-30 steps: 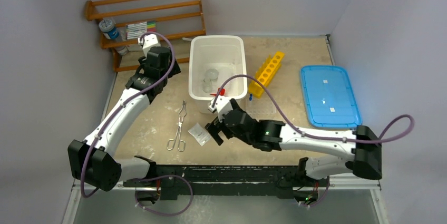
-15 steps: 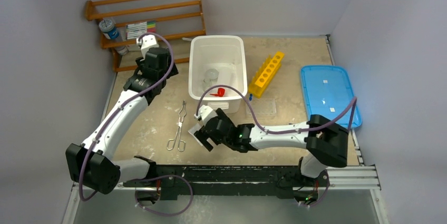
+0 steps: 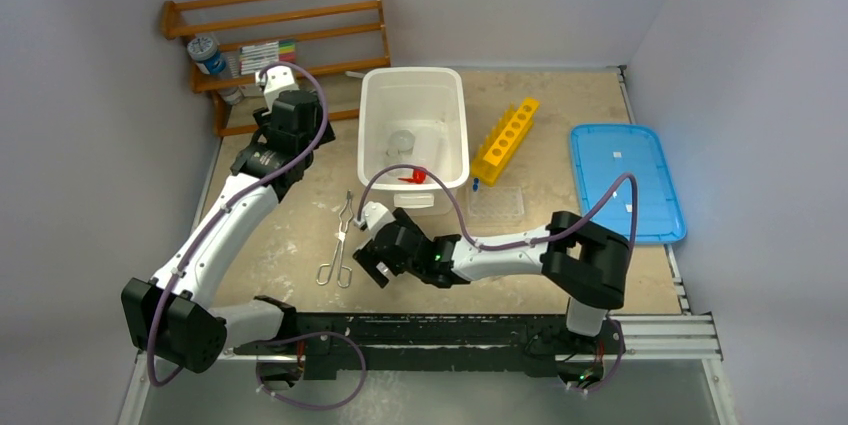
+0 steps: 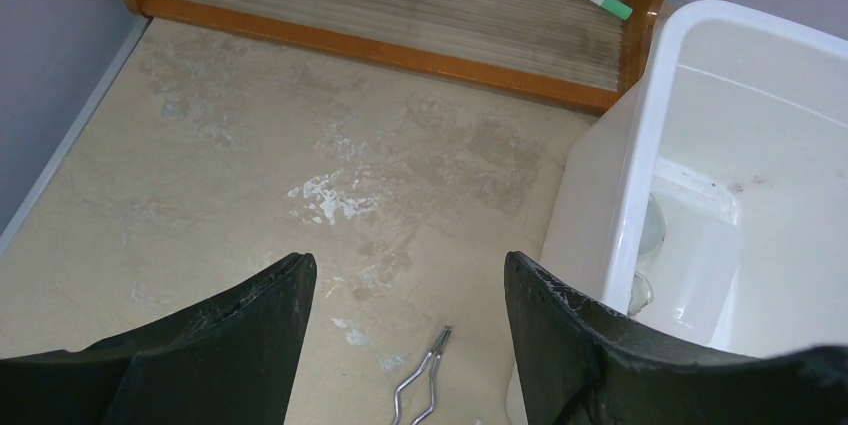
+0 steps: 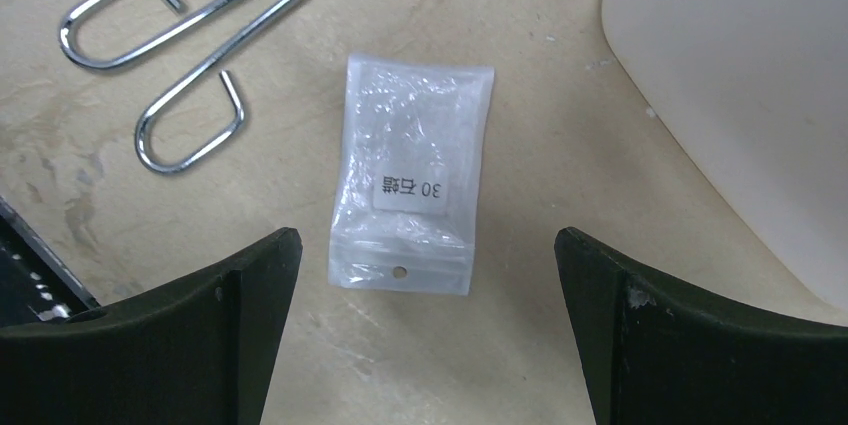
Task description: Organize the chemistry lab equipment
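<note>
A small clear packet (image 5: 415,165) with a white label lies flat on the table. My right gripper (image 5: 428,245) hovers over it, open, one finger on each side of its near end, touching nothing. In the top view this gripper (image 3: 372,267) covers the packet. Metal scissor-handled tongs (image 3: 340,242) lie just left of it. The white bin (image 3: 455,105) holds a red-capped squeeze bottle (image 3: 413,177) and a tiny clear jar (image 3: 402,138). A thin blue-ended tube (image 3: 475,184) lies right of the bin. My left gripper (image 4: 408,263) stands open and empty, high above the table near the bin's left wall.
A wooden shelf (image 3: 280,45) with coloured markers and a small container stands at the back left. Right of the bin lie a yellow tube rack (image 3: 505,140) and a clear tray (image 3: 497,204). A blue lid (image 3: 625,182) lies at the far right.
My right arm has swung left and toward the near edge, bringing its open gripper from beside the packet to over it. The left arm has hardly moved.
</note>
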Tool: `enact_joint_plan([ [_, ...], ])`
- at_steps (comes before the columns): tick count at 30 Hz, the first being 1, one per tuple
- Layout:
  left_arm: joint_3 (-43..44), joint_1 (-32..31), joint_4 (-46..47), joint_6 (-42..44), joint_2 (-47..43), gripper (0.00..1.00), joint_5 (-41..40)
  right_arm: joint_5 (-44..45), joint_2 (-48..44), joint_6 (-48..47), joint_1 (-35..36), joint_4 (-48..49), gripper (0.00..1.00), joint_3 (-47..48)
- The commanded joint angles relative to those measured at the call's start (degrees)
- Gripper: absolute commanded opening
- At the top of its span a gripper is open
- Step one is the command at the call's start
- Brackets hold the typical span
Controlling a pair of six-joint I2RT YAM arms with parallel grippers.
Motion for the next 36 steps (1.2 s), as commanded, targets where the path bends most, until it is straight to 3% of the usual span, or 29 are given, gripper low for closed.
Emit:
enact_joint_plan([
  [1, -0.03, 0.49, 1.26, 1.01, -1.09, 0.69, -1.06, -1.67, 0.82, -0.58, 0.3, 3.92, 1.0, 2.53],
  [14, -0.55, 0.47, 1.43, 1.04, -0.99, 0.69, -0.71, -1.73, 7.98, 1.46, 0.4, 1.93, 0.94, 4.06],
  [20, -0.76, 0.48, 1.66, 1.04, -1.18, 0.69, -0.71, -1.74, 6.71, 2.06, 0.39, 1.57, 0.71, 3.13],
  [23, -0.82, 0.46, 1.7, 1.05, -1.2, 0.69, -0.45, -1.66, 6.21, 2.06, 0.39, 0.94, 0.51, 3.16],
  [27, -0.9, 0.5, 1.69, 1.03, -1.38, 0.69, -0.36, -0.89, 6.47, 2.12, 0.48, 0.17, 0.31, 3.66],
  [36, -0.91, 0.49, 1.8, 1.09, -1.64, 0.69, -0.55, 1.95, 2.58, 1.53, 1.15, -3.15, 0.26, 5.53],
])
